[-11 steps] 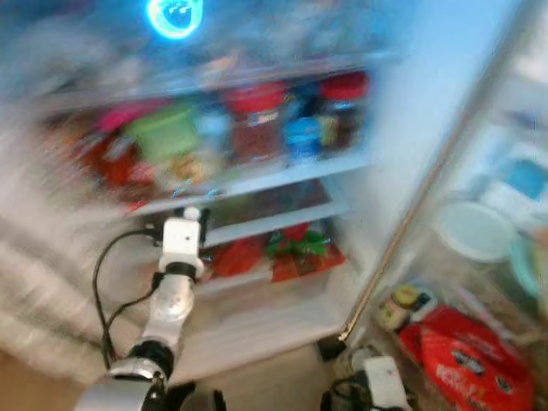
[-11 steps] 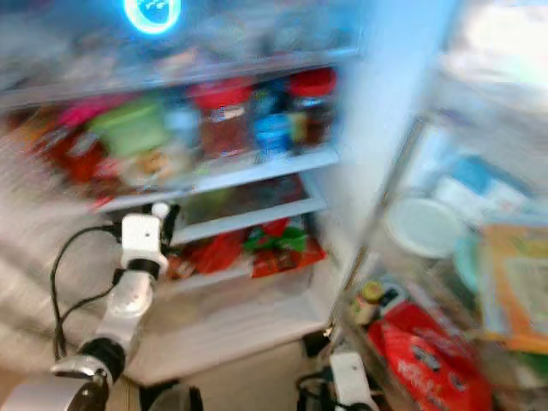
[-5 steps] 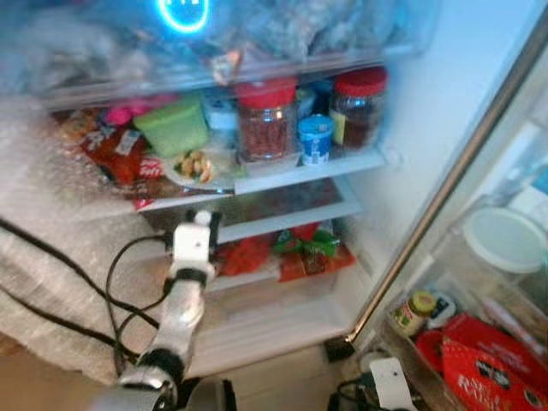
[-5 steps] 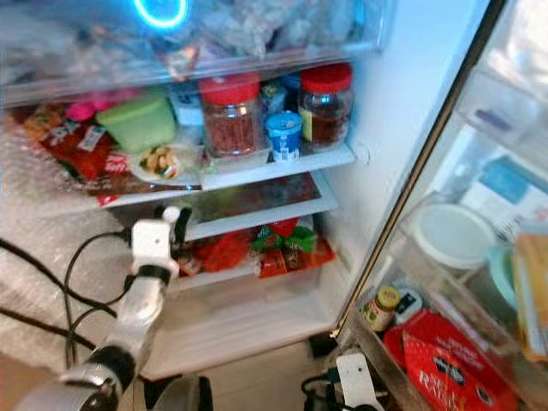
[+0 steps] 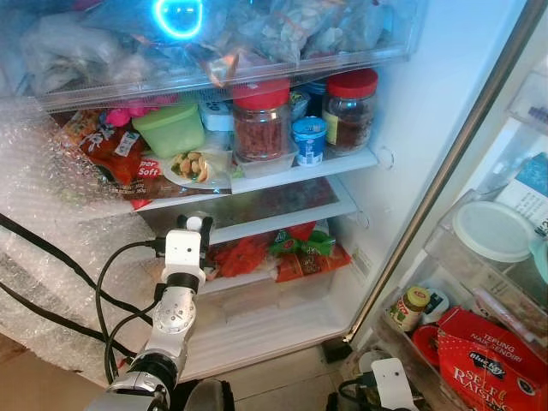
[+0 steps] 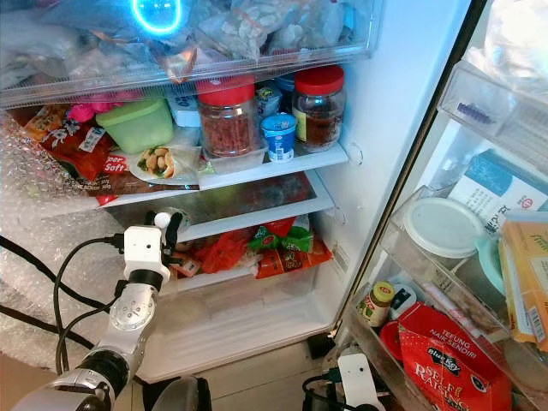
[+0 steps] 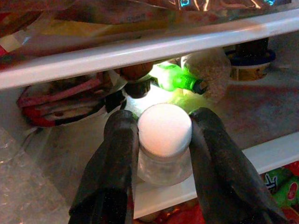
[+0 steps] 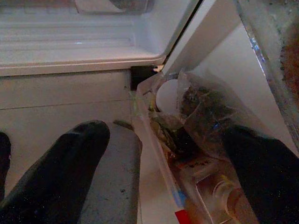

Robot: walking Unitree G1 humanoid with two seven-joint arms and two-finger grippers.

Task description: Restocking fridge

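The fridge stands open in front of me. My left gripper reaches up to the front edge of the glass middle shelf. In the left wrist view its two black fingers press on either side of a small glass jar with a white lid, held upright just over the shelf edge. Behind the jar on that shelf lie a green bottle and a round grain-filled jar. My right gripper hangs low by the fridge door's foot, open, with nothing between its fingers.
The upper shelf holds two red-lidded jars, a blue cup and a green tub. Red and green snack packs fill the lower shelf. Door bins on the right carry a white-lidded container and a red pack. Bubble wrap and black cables lie left.
The head view was blurred and swinging, and is now steady and sharp. My left gripper stays at the middle shelf's front edge with the jar in it.
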